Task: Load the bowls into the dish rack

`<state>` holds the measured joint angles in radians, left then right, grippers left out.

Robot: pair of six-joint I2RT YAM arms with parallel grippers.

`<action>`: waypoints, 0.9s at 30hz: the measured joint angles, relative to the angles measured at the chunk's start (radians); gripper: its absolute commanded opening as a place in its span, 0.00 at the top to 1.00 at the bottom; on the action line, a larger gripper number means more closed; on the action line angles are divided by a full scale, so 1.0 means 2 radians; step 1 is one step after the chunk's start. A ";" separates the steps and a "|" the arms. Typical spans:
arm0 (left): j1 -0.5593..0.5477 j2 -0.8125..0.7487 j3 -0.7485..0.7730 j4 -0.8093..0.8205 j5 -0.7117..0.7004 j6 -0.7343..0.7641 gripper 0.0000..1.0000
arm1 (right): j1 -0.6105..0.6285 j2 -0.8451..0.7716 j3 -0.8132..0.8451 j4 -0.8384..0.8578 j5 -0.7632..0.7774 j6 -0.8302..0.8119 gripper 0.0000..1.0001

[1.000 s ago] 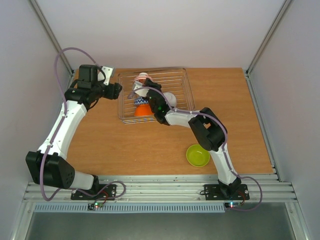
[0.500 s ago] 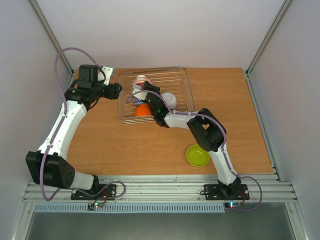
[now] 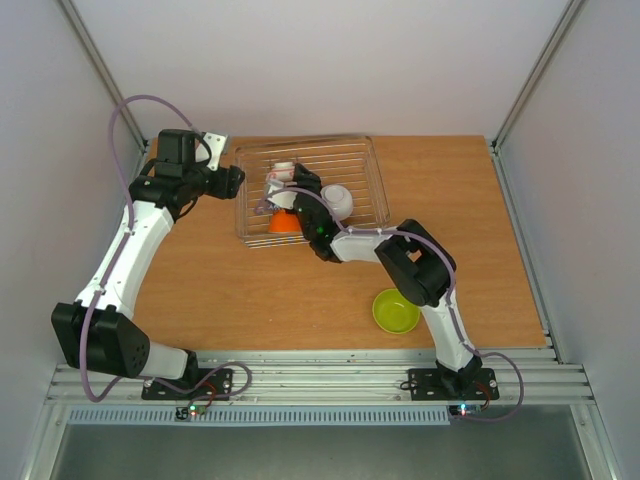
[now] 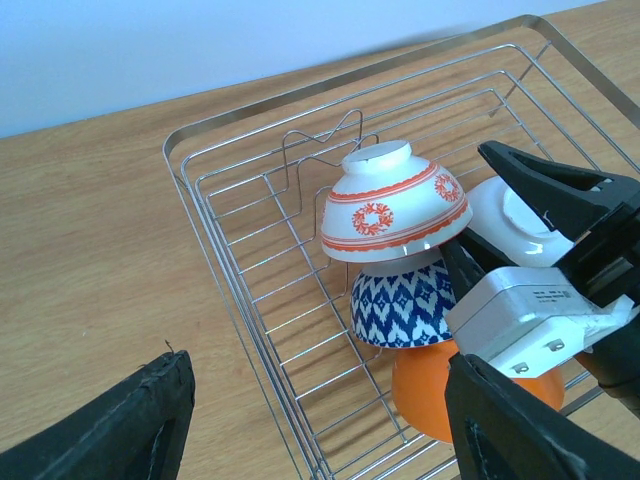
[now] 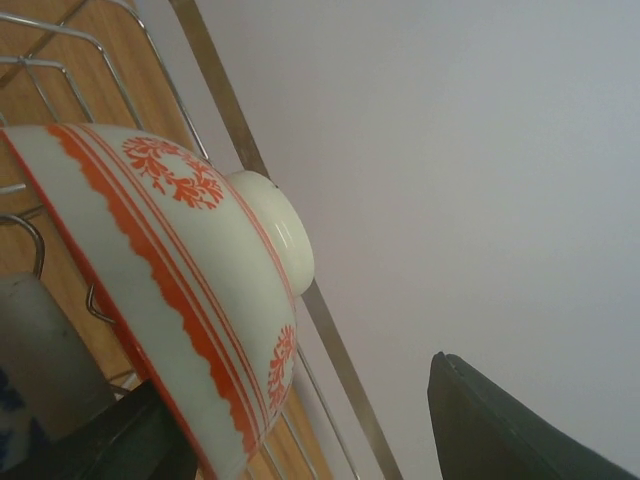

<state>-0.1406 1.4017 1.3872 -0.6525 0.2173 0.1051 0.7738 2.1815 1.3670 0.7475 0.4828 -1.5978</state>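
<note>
Nearest the arm bases, on the wooden tabletop point(image 3: 300, 290): yellow-green bowl point(image 3: 396, 311), mouth up, well apart from the dish rack point(image 3: 362, 166) and close beside the right arm point(image 3: 440, 300).

Farther out, on the far half of the tabletop: the wire rack itself, lying flat, four bowls inside, toward its left and middle. At its near edge, orange bowl point(image 4: 425, 392), mouth down. Overlapping it from behind, blue-and-white zigzag bowl point(image 4: 404, 306), likewise inverted. On top of that, tilted, foot uppermost: white bowl with red pattern point(image 4: 393, 210). Just right of this stack, plain white bowl point(image 4: 512, 216), base showing.

Reaching into the rack from the near right: right gripper point(image 3: 303, 186), jaws spread apart, one finger under the rim of the red-patterned bowl, the other clear of that bowl's outer side. Clamped on nothing; impossible to tell whether touching that red-patterned rim.

Left of the rack, outside its wall, hovering above bare wood: left gripper point(image 3: 236, 180), jaws wide, nothing between them, pointed across at the stacked bowls.
</note>
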 measured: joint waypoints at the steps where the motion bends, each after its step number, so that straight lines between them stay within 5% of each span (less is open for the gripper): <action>1: 0.000 0.000 0.000 0.000 0.000 0.000 0.30 | 0.000 -0.002 -0.004 0.001 0.000 0.000 0.37; 27: 0.000 0.000 0.000 0.000 0.007 0.000 0.30 | 0.001 -0.128 -0.068 -0.120 -0.013 0.060 0.36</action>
<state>-0.1406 1.4014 1.3872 -0.6518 0.2310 0.1051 0.7765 1.9255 1.2316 0.5072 0.4572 -1.4780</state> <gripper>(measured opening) 0.702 0.651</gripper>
